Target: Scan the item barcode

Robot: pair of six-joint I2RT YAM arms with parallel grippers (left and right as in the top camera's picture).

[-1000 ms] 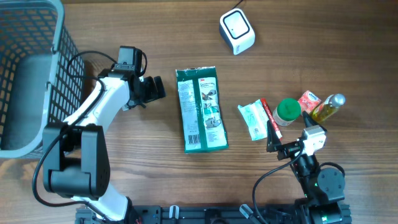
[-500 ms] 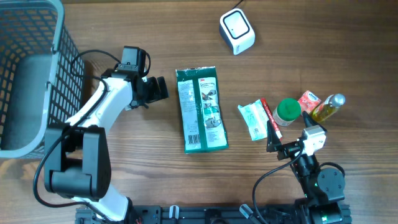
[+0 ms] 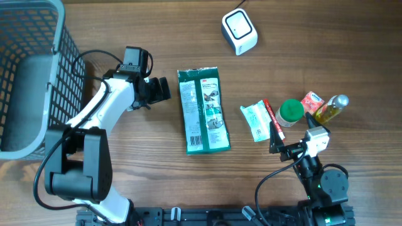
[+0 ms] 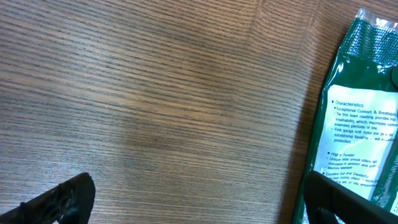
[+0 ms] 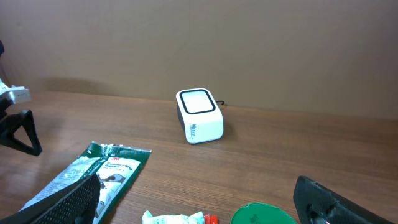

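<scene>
A wood-grain worktop (image 3: 125,25) runs back to a plain brown wall (image 5: 261,37), and a grey mesh basket (image 3: 28,69) stands at its left edge. The green packet (image 3: 204,112) lies flat mid-worktop, label up, well apart from the white scanner (image 3: 239,31). The left claw (image 3: 164,88) is spread wide just beside the packet, and the right claw (image 3: 272,139) is equally wide near a green-lidded jar (image 3: 291,112); both are released, grasping nothing.

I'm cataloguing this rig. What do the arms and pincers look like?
The left arm has white shells between black joints, a thin black cable looping beside it, and a black left pincer. The right arm is mostly black, with a white block behind its black right pincer and a second cable curving from its base.
</scene>
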